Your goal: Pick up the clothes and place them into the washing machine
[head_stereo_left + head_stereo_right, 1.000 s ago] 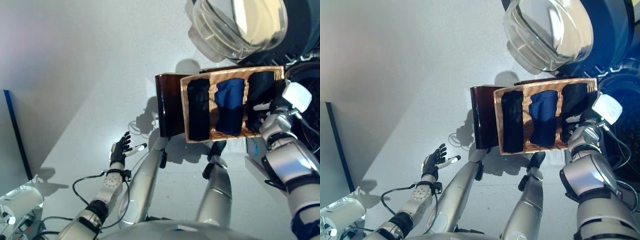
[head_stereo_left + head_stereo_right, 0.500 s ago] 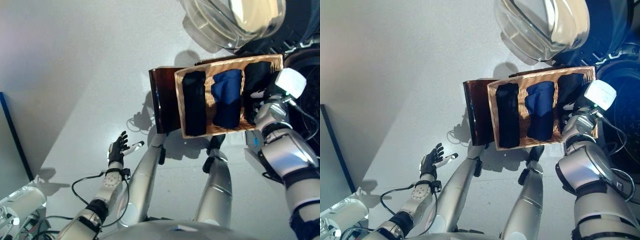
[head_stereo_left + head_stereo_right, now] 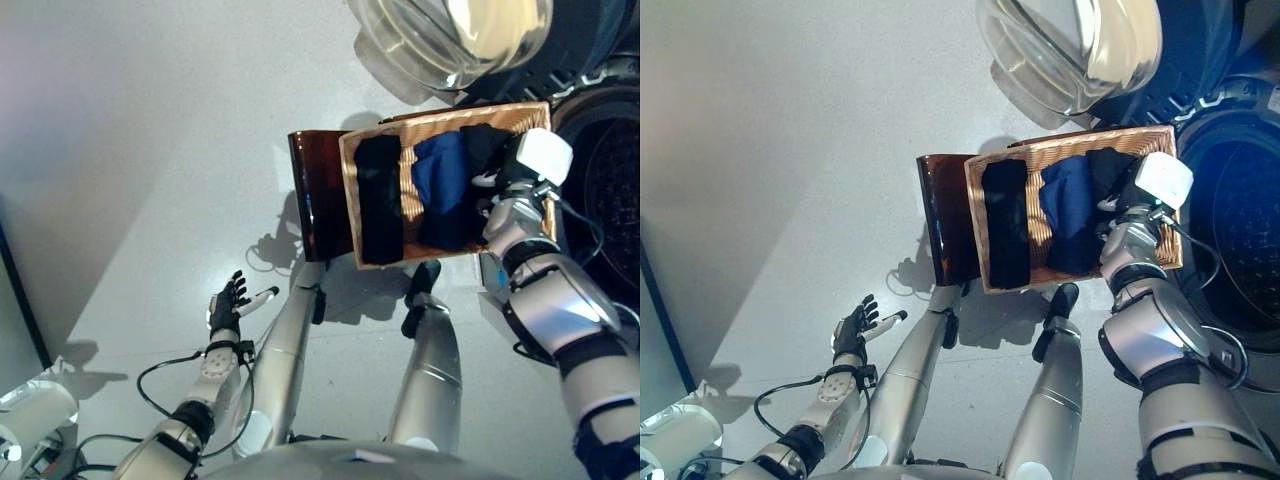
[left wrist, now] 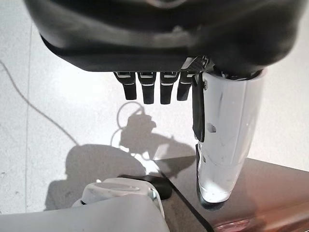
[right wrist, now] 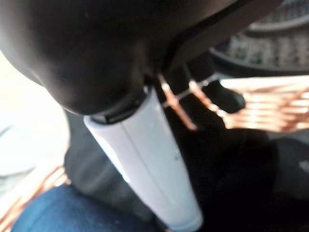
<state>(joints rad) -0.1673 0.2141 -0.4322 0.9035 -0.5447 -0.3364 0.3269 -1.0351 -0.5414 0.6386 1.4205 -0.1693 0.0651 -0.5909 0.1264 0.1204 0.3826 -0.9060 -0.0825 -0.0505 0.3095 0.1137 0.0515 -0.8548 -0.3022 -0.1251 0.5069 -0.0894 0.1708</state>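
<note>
A woven basket (image 3: 347,190) rests on a dark brown stand (image 3: 318,200) in front of the washing machine. In it lie a black garment (image 3: 378,200) on the left, a blue garment (image 3: 440,180) in the middle and another black garment (image 3: 485,148) on the right. My right hand (image 3: 492,190) reaches down into the basket over the right black garment (image 5: 231,164), its white-covered thumb (image 5: 149,164) straight beside the blue cloth (image 5: 63,212). My left hand (image 3: 228,305) hangs open low over the floor, holding nothing.
The washing machine's round glass door (image 3: 450,30) stands swung open above the basket. The dark drum opening (image 3: 1240,230) is to the right of the basket. Grey floor (image 3: 150,150) spreads out to the left.
The camera view has shifted. My right hand has moved sideways over the basket, onto the right black garment. The left hand stays open and idle.
</note>
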